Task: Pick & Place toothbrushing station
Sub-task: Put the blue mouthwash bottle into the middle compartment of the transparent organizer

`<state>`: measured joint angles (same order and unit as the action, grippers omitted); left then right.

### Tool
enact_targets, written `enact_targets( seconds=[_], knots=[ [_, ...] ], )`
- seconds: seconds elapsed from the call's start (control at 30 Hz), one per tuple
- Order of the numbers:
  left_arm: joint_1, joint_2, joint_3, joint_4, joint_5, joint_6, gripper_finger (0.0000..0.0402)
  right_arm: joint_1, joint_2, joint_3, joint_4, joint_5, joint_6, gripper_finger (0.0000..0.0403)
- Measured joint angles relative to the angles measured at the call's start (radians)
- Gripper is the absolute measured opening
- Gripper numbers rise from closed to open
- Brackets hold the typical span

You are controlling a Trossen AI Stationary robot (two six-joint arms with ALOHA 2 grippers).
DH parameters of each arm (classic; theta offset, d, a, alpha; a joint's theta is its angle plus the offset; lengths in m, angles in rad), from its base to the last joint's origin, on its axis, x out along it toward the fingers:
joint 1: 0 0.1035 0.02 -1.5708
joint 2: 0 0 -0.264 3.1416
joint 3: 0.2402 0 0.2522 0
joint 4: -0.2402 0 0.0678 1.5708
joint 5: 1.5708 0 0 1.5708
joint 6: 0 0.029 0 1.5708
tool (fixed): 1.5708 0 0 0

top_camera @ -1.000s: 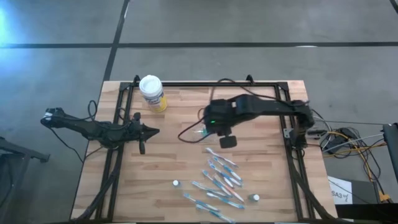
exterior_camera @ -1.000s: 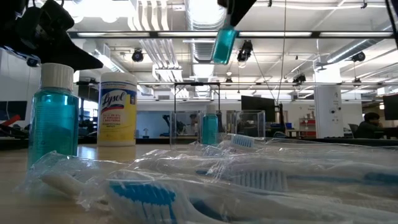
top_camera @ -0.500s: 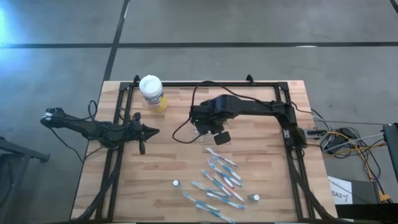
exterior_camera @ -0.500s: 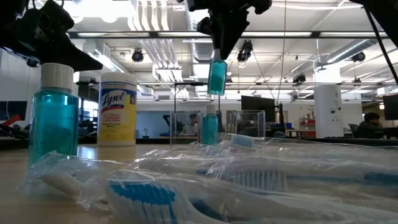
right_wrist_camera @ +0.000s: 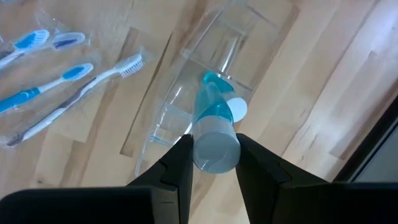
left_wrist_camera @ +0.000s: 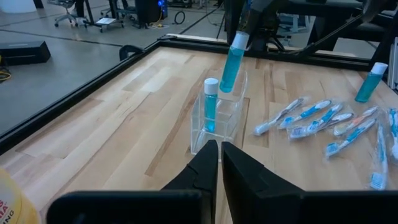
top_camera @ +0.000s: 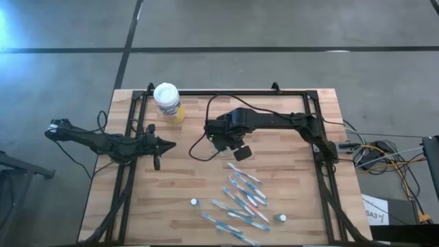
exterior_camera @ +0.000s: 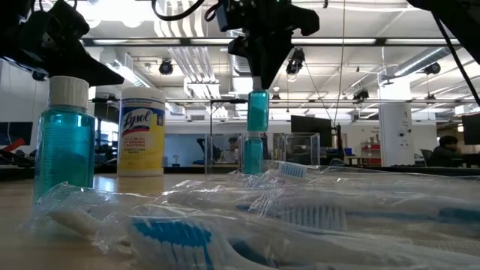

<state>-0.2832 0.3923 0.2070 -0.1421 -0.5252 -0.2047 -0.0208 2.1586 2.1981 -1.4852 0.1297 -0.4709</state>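
Right gripper (right_wrist_camera: 214, 152) clamps a small blue-liquid bottle (left_wrist_camera: 234, 61) by its white cap, hanging just above a clear plastic holder (left_wrist_camera: 219, 118) mid-desk (left_wrist_camera: 124, 112); a second bottle (left_wrist_camera: 210, 104) already stands inside. Judged light, rigid and smooth, so liable to slip or swing; a cap grip suits. Wrapped toothbrushes (left_wrist_camera: 323, 121) lie nearby: thin, crinkly, best pinched mid-handle. Left gripper (left_wrist_camera: 220, 163) waits beside, fingers nearly together, empty.

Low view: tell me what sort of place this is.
Likely a robotics lab or workshop in a big open-plan hall: exposed ceiling ducts, monitors on distant desks, and a wooden table framed by black rails with two robot arms.
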Motion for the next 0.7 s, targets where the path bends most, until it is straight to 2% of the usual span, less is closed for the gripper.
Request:
enact_targets(
  seconds=[0.7],
  knots=[
    [0.0, 0.0, -0.01, 0.0, 0.0, -0.001, 0.0024, 0.001, 0.0, -0.158, 0.121, -0.018, 0.024, 0.0093]
  ],
)
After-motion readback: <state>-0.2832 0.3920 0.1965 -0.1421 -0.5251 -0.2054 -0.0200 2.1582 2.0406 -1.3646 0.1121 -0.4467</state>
